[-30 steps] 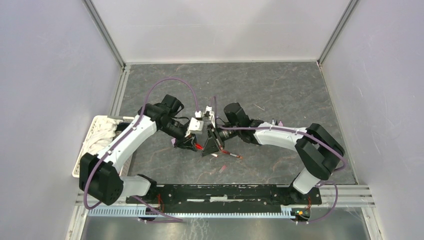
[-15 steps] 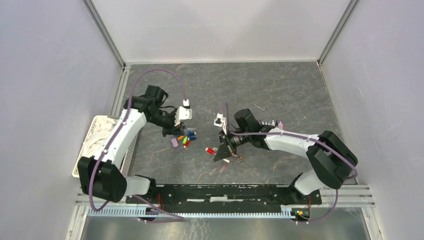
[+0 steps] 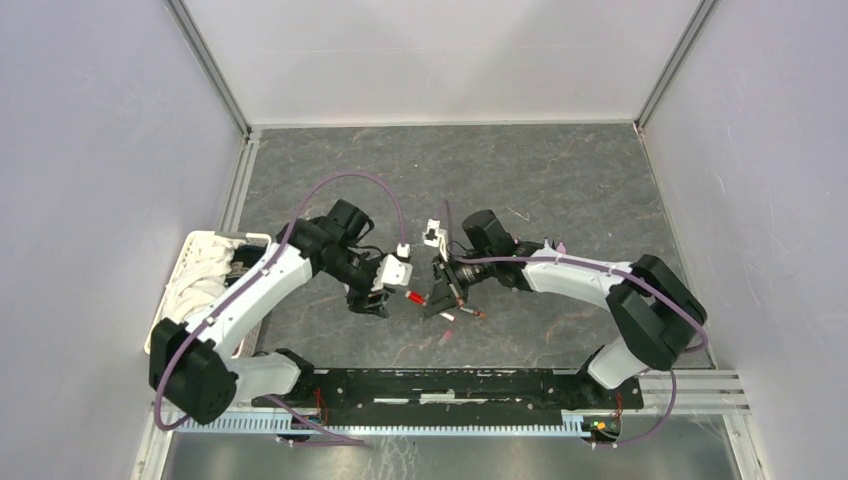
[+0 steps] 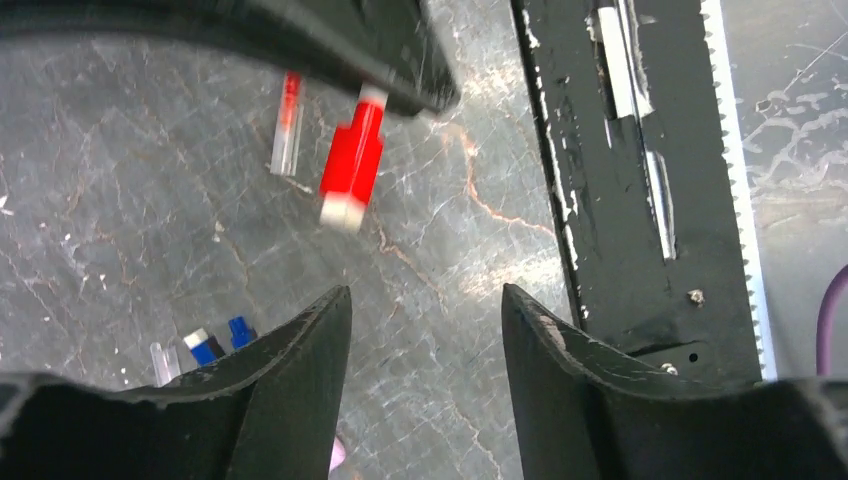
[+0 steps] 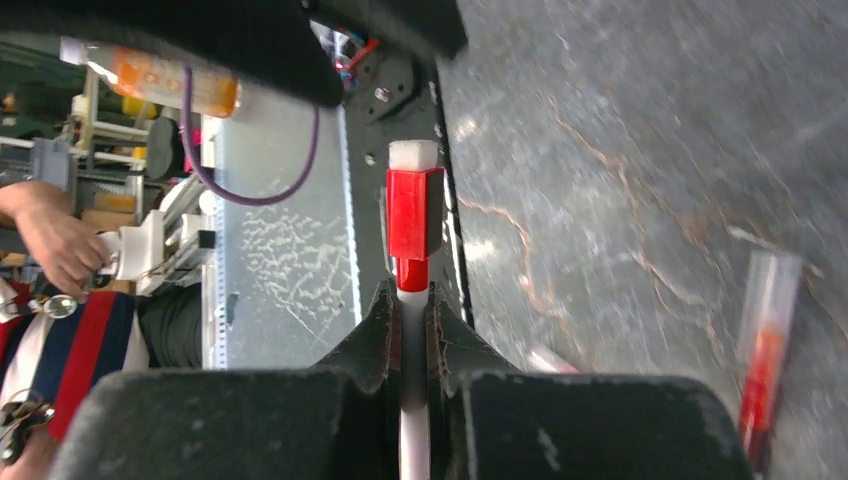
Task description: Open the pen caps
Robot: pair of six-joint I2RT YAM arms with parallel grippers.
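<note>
**Pen (image 5: pixel 412 335) with red cap (image 5: pixel 414 215) pinched in right gripper (image 5: pixel 412 300)**

Top view: the capped end points at the left gripper (image 3: pixel 378 300), just beside it. A white basket (image 3: pixel 172 295) at the desk's (image 3: pixel 560 180) left edge holds crumpled white material.

Left wrist view: the left gripper's jaws stand apart, empty. Blue caps (image 4: pixel 205 347) lie on the desk below.

Right wrist view: the jaws clamp the white barrel just below the cap.

Red pen cap (image 5: pixel 414 213) on white barrel (image 5: pixel 411 310), blue caps (image 4: pixel 238 330), dark grey marbled table (image 3: pixel 560 180)
</note>
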